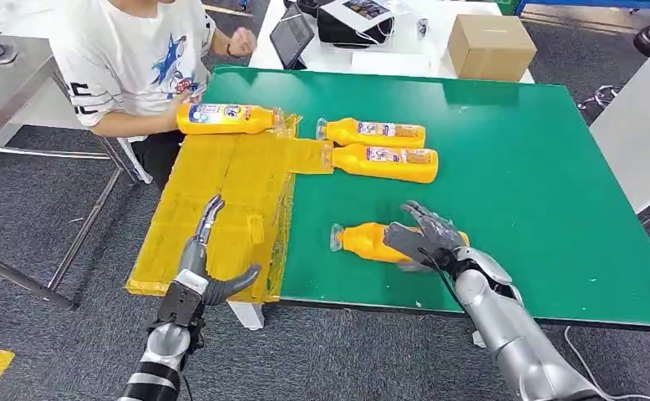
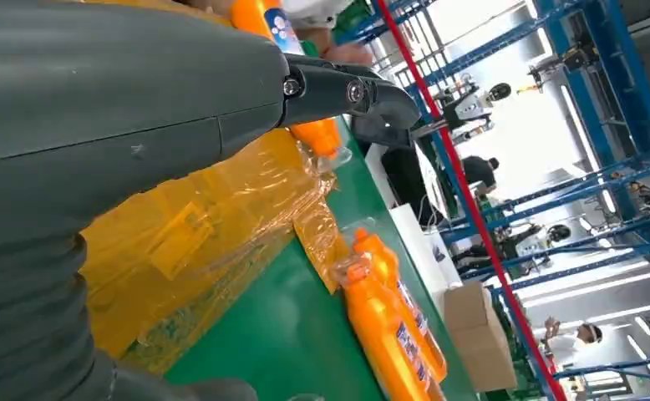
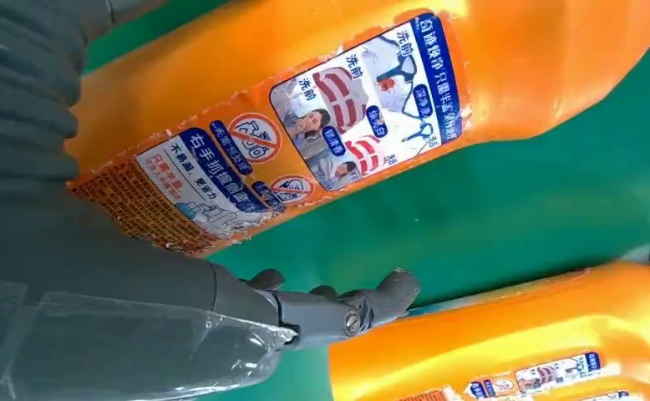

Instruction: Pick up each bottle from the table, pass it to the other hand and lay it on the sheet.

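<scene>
On the green table point(image 1: 514, 167) lie 4 orange bottles. The nearest bottle point(image 1: 372, 242) sits low in the middle of the head view, on its side with its cap toward the left. The right hand point(image 1: 426, 238) rests over its wide end with the fingers point(image 1: 426, 219) spread across the top of it; they have not closed around the bottle. In the right wrist view the fingers are held above the green surface just beside the labelled side of that bottle point(image 3: 322, 117).

2 more bottles point(image 1: 376, 132) point(image 1: 388, 161) lie side by side above the centre of the head view, caps pointing left and touching the yellow sheet point(image 1: 221, 209), which covers the table's left end. The 4th bottle point(image 1: 221, 119) lies at the sheet's upper edge, held by a person's hand point(image 1: 181, 113); the person in a white shirt sits at the upper left.

The left hand point(image 1: 213, 259) hovers over the lower part of the sheet, fingers apart and holding nothing.

A cardboard box point(image 1: 490, 46) stands at the upper right, on a white surface beyond the table.
</scene>
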{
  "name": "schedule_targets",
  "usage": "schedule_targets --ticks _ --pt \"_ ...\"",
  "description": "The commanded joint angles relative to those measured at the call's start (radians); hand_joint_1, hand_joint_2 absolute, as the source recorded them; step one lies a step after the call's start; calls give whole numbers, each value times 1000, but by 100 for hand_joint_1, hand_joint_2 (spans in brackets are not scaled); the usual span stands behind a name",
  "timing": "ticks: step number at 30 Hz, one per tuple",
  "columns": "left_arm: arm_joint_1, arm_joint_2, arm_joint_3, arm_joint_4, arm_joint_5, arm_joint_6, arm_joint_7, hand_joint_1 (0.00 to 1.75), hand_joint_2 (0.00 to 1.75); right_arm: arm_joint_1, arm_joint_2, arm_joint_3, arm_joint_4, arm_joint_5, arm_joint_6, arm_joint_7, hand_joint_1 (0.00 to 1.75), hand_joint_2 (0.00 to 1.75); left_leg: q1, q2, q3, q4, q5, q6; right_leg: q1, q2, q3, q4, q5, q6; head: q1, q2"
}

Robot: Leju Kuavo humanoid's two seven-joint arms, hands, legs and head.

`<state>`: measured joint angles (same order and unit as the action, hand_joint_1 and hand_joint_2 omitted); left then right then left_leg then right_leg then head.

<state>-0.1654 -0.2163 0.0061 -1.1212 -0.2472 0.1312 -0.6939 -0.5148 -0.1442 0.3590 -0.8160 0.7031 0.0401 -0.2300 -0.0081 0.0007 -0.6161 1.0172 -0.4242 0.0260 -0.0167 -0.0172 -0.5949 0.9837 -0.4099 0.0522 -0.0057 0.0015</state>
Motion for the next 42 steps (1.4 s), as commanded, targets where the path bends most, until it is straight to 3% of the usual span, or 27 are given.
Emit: schedule_targets --ticks 1,7,13,14,15,16,17,20,27,36,42 --pt "-57 6 -2 93 11 -7 8 0 175 -75 -13 94 146 12 57 19 0 175 1 0 4 -1 -1 -2 1 2 4 -1 -1 -2 0 0" --pt "-94 4 -22 183 5 -5 4 0 175 -141 -73 222 237 11 221 -19 0 175 1 -1 3 -1 0 -1 1 0 3 -1 0 -2 0 0" --pt "-115 -6 -35 231 29 -14 -3 0 175 -181 -176 375 206 -22 358 0 0 175 2 -4 6 -1 0 -2 1 -2 7 -2 -1 -2 0 0" --pt "-119 -7 -36 238 33 -14 -4 0 175 -185 -195 400 190 -49 382 10 16 175 1 -4 6 -1 0 -1 0 -3 6 -1 -1 -1 0 0" --pt "-122 -9 -38 244 36 -13 -4 0 175 -191 -217 430 173 -61 403 18 131 175 0 -4 6 0 0 -1 0 -3 7 -1 -1 -1 0 0" --pt "-126 -11 -42 249 42 -11 -4 0 175 -198 -248 463 148 -102 434 31 161 175 1 -5 7 0 0 -1 1 -4 8 -2 -1 -2 0 0" --pt "-128 -11 -45 251 45 -10 -4 0 175 -206 -270 491 128 -115 453 39 173 175 1 -5 7 0 0 -1 1 -4 8 -2 -1 -1 0 0" --pt "-134 -13 -55 256 56 -7 -4 0 175 -210 -326 544 73 -177 474 72 175 175 1 -8 7 0 0 -2 1 -6 9 -2 -1 -2 0 0" --pt "-133 -17 -61 253 67 -8 -4 0 175 -215 -362 607 32 -229 461 110 175 175 0 -6 7 0 0 0 0 -3 9 -2 0 -1 0 0" --pt "-117 -17 -56 231 68 -5 -4 0 175 -146 -302 580 41 -226 251 108 175 175 2 -5 9 -1 0 -1 2 -2 12 -4 0 -2 0 0" --pt "-117 -17 -56 231 68 -5 -4 0 175 -146 -302 580 41 -226 251 108 175 175 2 -5 9 -1 0 -1 2 -2 12 -4 0 -2 0 0"
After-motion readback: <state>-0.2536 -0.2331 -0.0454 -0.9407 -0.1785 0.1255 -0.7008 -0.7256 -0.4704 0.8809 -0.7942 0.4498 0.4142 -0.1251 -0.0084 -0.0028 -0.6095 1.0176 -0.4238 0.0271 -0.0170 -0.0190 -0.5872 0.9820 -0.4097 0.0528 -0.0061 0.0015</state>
